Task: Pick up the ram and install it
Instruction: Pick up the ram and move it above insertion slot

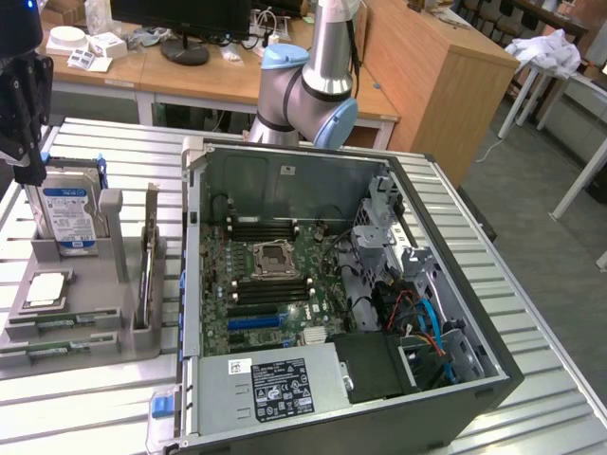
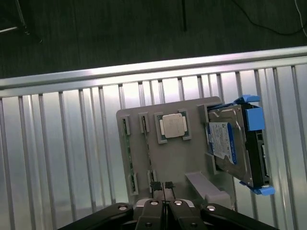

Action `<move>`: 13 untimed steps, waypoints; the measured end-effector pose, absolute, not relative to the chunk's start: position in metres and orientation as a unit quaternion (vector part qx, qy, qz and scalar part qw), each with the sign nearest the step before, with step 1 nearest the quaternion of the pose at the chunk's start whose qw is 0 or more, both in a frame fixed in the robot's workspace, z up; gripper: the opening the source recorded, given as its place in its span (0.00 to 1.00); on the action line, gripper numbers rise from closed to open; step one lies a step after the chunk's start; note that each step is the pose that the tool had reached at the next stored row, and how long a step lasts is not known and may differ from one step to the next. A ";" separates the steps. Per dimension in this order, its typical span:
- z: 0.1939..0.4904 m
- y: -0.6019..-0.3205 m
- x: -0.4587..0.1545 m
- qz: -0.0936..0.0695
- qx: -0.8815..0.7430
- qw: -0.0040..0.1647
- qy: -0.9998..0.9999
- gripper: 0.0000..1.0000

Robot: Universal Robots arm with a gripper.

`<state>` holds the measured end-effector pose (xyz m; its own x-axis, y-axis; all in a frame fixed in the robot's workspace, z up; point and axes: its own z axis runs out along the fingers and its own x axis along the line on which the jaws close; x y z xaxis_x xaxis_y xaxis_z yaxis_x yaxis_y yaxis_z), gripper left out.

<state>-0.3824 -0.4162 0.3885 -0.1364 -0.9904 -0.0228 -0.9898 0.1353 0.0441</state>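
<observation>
Jaws shut, empty; ram (image 2: 143, 125) slotted in gray holder (image 2: 175, 160) near tips.

One open computer case (image 1: 285, 175) holds one motherboard (image 1: 275, 275) and one power supply (image 1: 275, 384), with one robot arm (image 1: 313, 85) at its twelve o'clock. At the case's nine o'clock sits one grey tray (image 1: 104, 332) carrying one hard drive (image 1: 68, 213), one processor chip (image 1: 47, 289) and two ram sticks (image 1: 57, 323) edge-on in slots. One more thin board (image 1: 148, 256) stands upright at the tray's three o'clock edge, its kind unclear
</observation>
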 end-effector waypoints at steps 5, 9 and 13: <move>0.388 -0.416 -0.382 -0.024 0.657 0.006 -0.753 0.11; 0.388 -0.416 -0.382 -0.024 0.659 0.006 -0.752 0.11; 0.388 -0.416 -0.382 -0.024 0.666 0.006 -0.746 0.11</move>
<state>-0.3824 -0.4163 0.3883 -0.1127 -0.9934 -0.0229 -0.9928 0.1116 0.0440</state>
